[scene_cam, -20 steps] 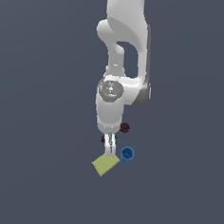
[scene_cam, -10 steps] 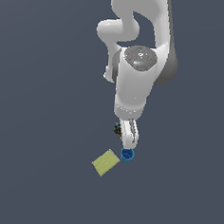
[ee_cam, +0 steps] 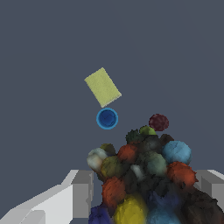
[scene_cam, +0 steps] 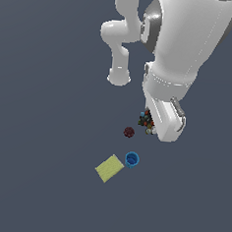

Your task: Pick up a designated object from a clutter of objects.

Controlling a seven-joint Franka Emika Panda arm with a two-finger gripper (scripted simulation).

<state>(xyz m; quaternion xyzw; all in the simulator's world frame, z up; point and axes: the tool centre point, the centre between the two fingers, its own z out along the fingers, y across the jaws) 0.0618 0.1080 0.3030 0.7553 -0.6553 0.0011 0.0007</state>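
— Gripping what, up there between the jaws?
— Clamped on the multicoloured cluster (ee_cam: 144,179): lumpy, fuzzy-looking blobs in orange, yellow, pale blue, green and white over a dark knobbly core. Pressed between the two pale grey blocky fingers (ee_cam: 81,192) of the gripper (scene_cam: 154,126), one on each side in the wrist view. Seen in the exterior view as a small speckled clump at the tip of the glossy white arm (scene_cam: 185,49), apparently lifted clear of the desk (scene_cam: 42,132).

— And lying below?
— Three pieces on the flat, matte slate-grey surface. Dark maroon ball (scene_cam: 129,132), round with a bumpy, raspberry-like skin, just left of the held clump in the exterior view. Blue cup (scene_cam: 132,159), smooth, circular rim, open top facing up, nearer the camera than the ball. Yellow-green rectangular block (scene_cam: 109,168), thin and flat, softly textured face, turned diagonally, right beside the cup on the exterior view's left; touching or merely close, cannot tell.

— Same layout from the wrist?
— Block, cup and ball all visible beyond the cluster, separate from it.
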